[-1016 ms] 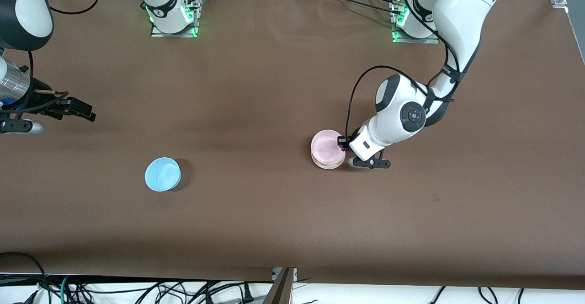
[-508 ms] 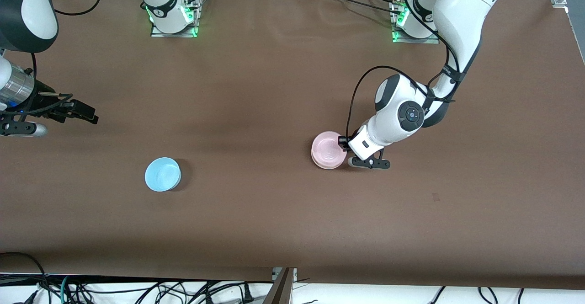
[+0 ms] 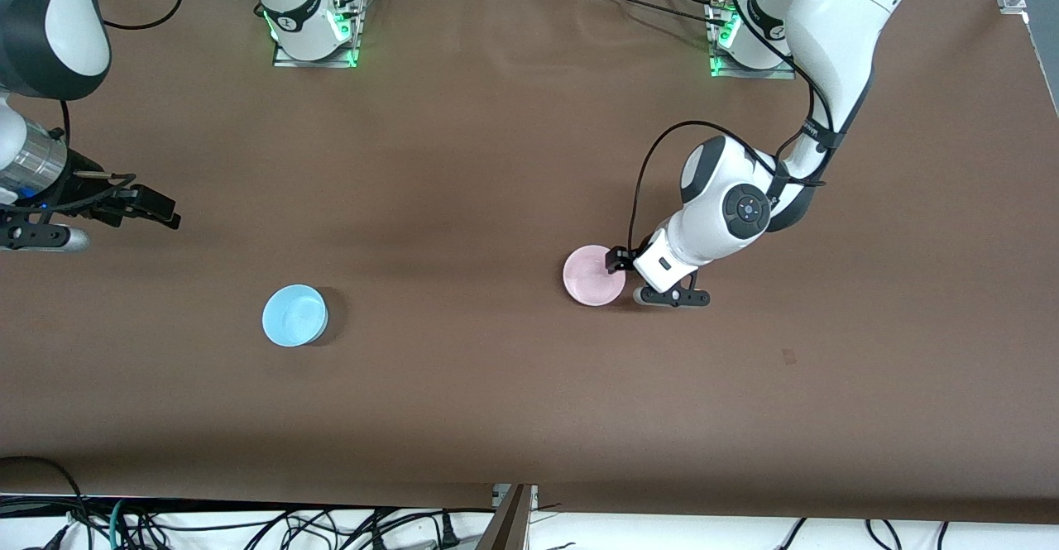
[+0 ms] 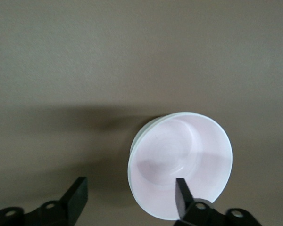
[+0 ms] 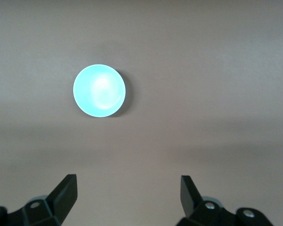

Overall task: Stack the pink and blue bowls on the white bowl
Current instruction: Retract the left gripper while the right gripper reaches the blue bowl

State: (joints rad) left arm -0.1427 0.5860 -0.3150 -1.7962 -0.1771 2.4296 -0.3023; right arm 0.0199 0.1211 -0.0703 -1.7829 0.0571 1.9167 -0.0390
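The pink bowl (image 3: 594,275) sits nested in the white bowl, which the front view hides. In the left wrist view only a thin pale rim of the white bowl (image 4: 138,137) shows under the pink bowl (image 4: 179,160). My left gripper (image 3: 622,265) is open at the pink bowl's rim on the side toward the left arm's end. In its wrist view (image 4: 130,184) one finger is over the bowl's inside and the other is outside. The blue bowl (image 3: 294,315) stands alone toward the right arm's end and also shows in the right wrist view (image 5: 99,90). My right gripper (image 3: 153,207) is open and empty above the table (image 5: 129,182).
The brown table (image 3: 463,169) carries only the bowls. The arm bases with green lights (image 3: 314,33) stand at the table's edge farthest from the front camera. Cables hang below the table's edge nearest that camera (image 3: 248,525).
The pink bowl has sunk down into the white bowl, so the white rim no longer shows in the front view. My right gripper has drifted slightly.
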